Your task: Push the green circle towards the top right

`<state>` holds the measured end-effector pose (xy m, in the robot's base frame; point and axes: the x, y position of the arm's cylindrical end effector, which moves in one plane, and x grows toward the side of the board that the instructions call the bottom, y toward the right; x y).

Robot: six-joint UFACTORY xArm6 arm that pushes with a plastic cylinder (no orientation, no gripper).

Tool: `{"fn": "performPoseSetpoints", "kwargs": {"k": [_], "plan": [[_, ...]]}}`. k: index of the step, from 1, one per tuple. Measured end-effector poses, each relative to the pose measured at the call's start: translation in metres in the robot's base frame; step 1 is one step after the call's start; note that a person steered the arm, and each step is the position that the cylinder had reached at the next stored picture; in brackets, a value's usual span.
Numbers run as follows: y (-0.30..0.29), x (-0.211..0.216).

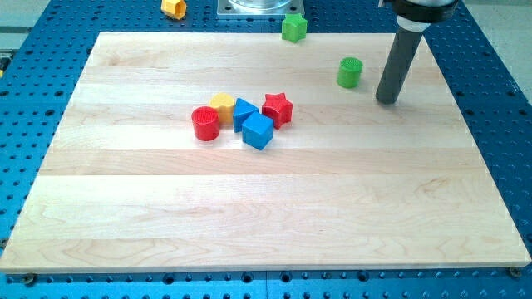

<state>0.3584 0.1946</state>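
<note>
The green circle (350,72), a short green cylinder, stands on the wooden board (266,208) near the view's top right. My tip (386,100) rests on the board just right of the green circle and slightly lower, a small gap apart from it. The dark rod rises from the tip towards the view's top edge.
A cluster sits left of centre: red cylinder (204,123), yellow block (222,105), blue block (243,112), blue cube (258,131), red star (278,109). A green star (293,27) lies at the board's top edge. A yellow block (173,7) lies off the board at top.
</note>
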Motion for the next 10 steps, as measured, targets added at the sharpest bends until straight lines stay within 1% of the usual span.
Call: {"fn": "performPoseSetpoints", "kwargs": {"k": [1, 2, 3, 4, 5, 6, 7, 8, 9, 10], "plan": [[-0.002, -0.006], [-0.045, -0.019], [-0.086, -0.001], [-0.098, -0.013], [-0.029, -0.043], [-0.001, -0.082], [-0.037, -0.016], [-0.060, -0.028], [-0.039, -0.081], [-0.053, -0.067]]}}
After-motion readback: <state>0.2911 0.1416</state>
